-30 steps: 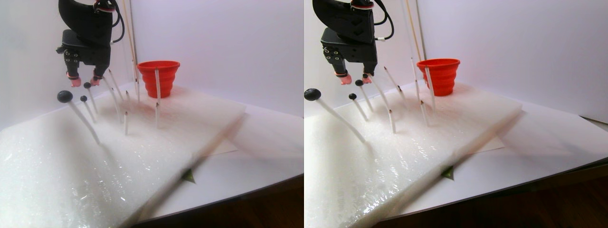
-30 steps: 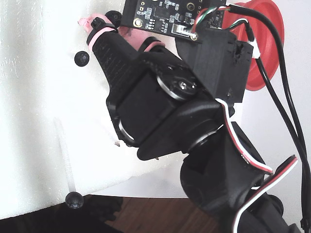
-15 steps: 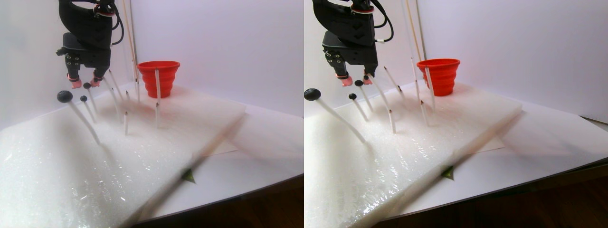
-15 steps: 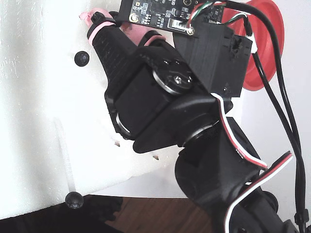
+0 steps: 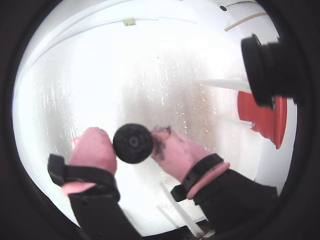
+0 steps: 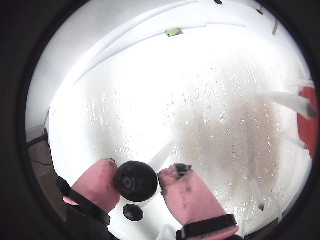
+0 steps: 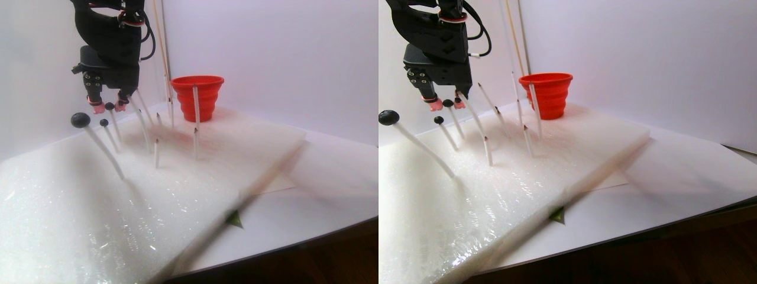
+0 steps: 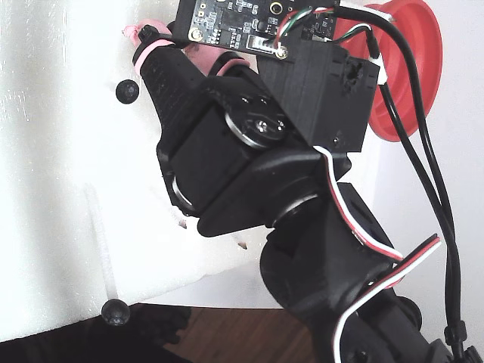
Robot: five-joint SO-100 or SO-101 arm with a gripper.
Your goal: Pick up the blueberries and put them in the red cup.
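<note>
Blueberries [image 7: 80, 120] perched on white sticks [image 7: 106, 151] in foam pad [image 7: 148, 195], reachable from above. Hand [image 5: 134, 145] pinching one blueberry [image 5: 132, 143], centre-low in wrist view. Red cup [image 7: 197, 94] upper centre.

Blueberry [image 5: 132, 143]: matt, blue-black, finely grained | fingertips [image 5: 92, 150]: pink, soft, rubbery, smudged dark | foam sheet [image 7: 118, 201]: white, glistening, coarse | red cup [image 7: 197, 96]: smooth ribbed plastic or silicone | arm housing [image 8: 219, 144]: matt black plastic
</note>
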